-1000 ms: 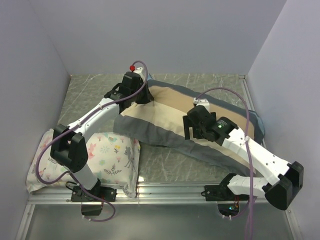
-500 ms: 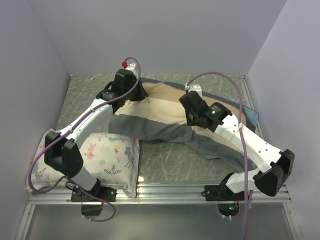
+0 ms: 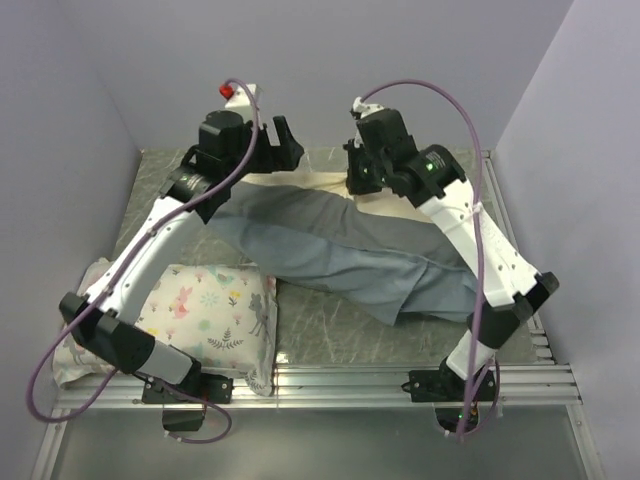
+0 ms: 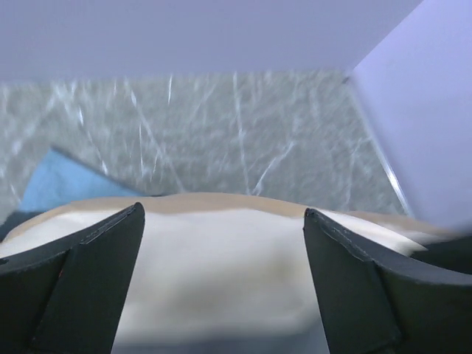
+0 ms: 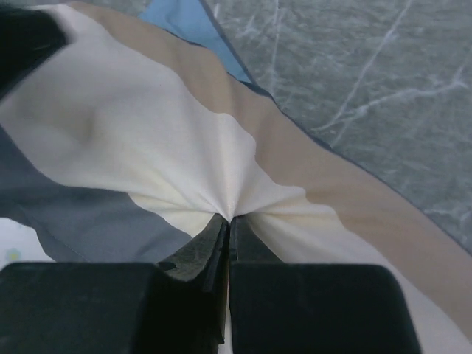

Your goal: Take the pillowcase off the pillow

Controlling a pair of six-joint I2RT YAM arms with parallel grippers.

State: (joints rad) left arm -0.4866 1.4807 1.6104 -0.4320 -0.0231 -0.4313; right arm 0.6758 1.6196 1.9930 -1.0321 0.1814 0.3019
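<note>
Pinching the soft striped blue-grey, tan and cream fabric pillowcase (image 5: 110,125), the right gripper (image 5: 227,221) was clamped shut on it; the left gripper (image 4: 223,214) hung wide apart above it, at the far side of the grey marbled table (image 3: 310,325). Pulling one-sided could skew the loose fabric, or slip the thin pinch.

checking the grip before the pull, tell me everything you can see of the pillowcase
The pillowcase is soft, creased fabric hanging loose from the raised right gripper over the middle of the table. Mostly slate blue-grey faces up, with cream and tan stripes along the far edge. The right gripper is shut on a bunched fold of the cream stripe at that far edge. The left gripper hangs open over the same edge, holding nothing.
</note>
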